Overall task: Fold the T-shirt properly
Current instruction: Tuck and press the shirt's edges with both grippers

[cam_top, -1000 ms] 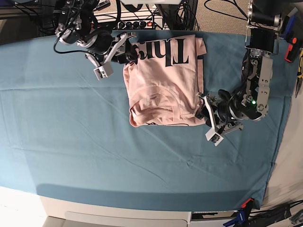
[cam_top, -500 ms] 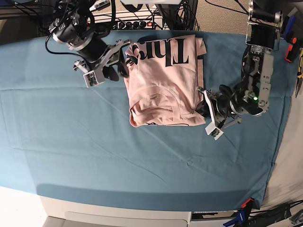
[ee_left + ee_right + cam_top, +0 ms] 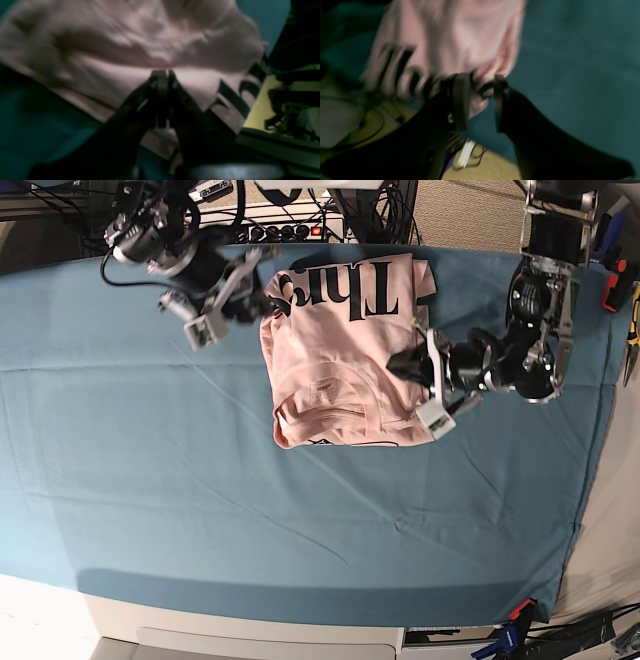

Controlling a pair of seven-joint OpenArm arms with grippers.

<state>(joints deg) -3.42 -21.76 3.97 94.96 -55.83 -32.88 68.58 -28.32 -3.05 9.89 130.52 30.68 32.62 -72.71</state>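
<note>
The pale pink T-shirt lies folded into a rectangle at the back centre of the teal cloth, black lettering up at its far end. My left gripper rests over the shirt's right edge. In the left wrist view its jaws are pressed together against the pink cloth; no cloth shows between them. My right gripper is at the shirt's back left corner. In the blurred right wrist view it is open, with the lettered shirt edge at its tips.
Electronics and cables line the table's back edge behind the shirt. Tools hang at the far right. The teal cloth ends near the front edge and right side.
My left gripper has moved up and left, from off the shirt's front right corner onto its right edge. My right gripper swung away and has come back toward the back left corner.
</note>
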